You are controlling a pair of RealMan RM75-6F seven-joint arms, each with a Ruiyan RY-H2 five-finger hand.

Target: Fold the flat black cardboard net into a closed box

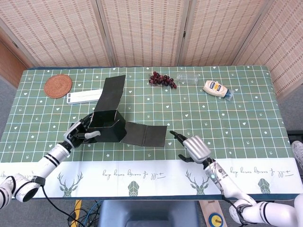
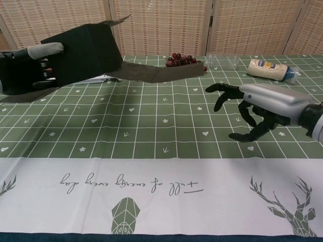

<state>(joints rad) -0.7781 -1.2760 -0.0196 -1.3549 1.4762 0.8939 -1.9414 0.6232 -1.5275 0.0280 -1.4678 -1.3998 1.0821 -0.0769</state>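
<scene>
left hand (image 1: 79, 133) grips half-folded black cardboard net (image 1: 110, 124) at left side of bench (image 1: 236, 113), fingers (image 2: 44, 50) clamped on box wall, thumb over outer face. chest view: net lifted clear of bench, one flap sticking up at back, long flap (image 2: 161, 72) trailing right. right hand (image 2: 262, 103) well apart from net, near front edge, holding nothing, fingers spread and curled. grapes (image 1: 162, 79), mayonnaise bottle (image 1: 217, 88), woven coaster (image 1: 57, 85) along far side.

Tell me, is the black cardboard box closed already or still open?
Still open. The black cardboard box shows an open cavity, and two flaps stick out unfolded; the left hand holds it.
</scene>
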